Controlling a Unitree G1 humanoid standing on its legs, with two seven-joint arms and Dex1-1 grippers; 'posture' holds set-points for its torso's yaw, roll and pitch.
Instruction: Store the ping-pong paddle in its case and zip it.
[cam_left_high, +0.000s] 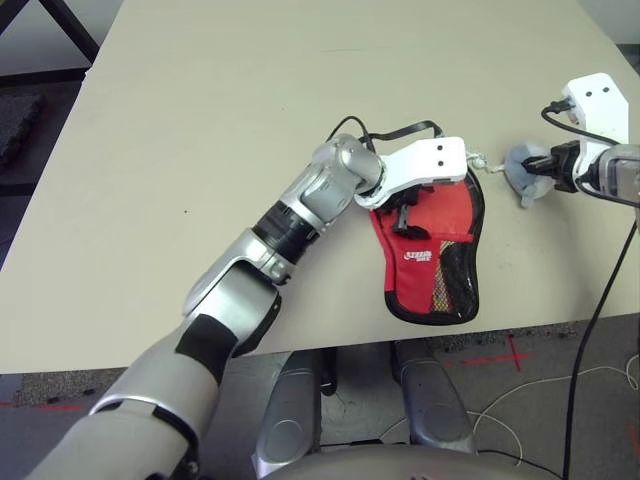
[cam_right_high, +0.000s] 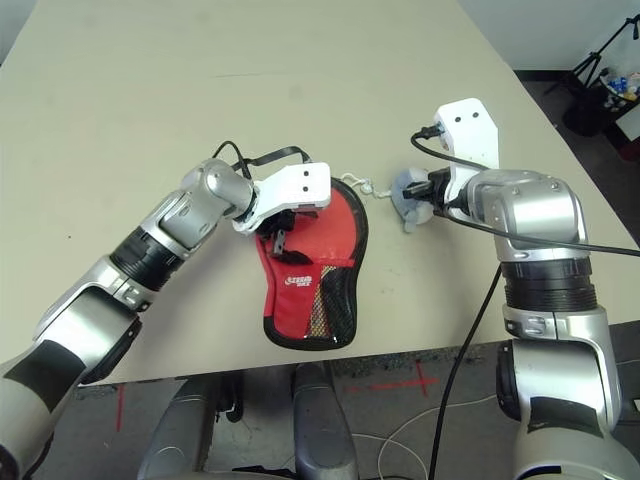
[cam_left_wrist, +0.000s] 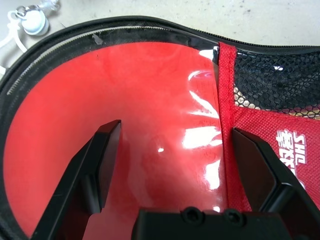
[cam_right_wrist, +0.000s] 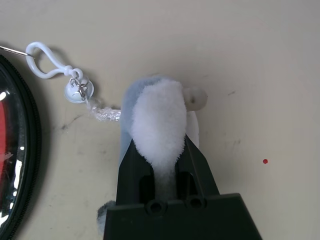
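The red case (cam_left_high: 440, 270) lies flat near the table's front edge, with its mesh pocket and white logo facing up and a black zipper edge around it. My left gripper (cam_left_wrist: 175, 135) is open, its fingers straddling the glossy red round part of the case (cam_left_wrist: 150, 90) from just above. The ping-pong paddle is hidden. To the right of the case, my right gripper (cam_right_high: 425, 197) is shut on a pale plush toy (cam_right_wrist: 160, 115). A white cord and clip (cam_right_wrist: 47, 65) tie the toy to the case's zipper edge.
The beige table (cam_left_high: 250, 120) stretches wide behind and to the left of the case. Its front edge (cam_left_high: 330, 345) runs just below the case. A black cable (cam_right_high: 470, 330) hangs from my right wrist over that edge.
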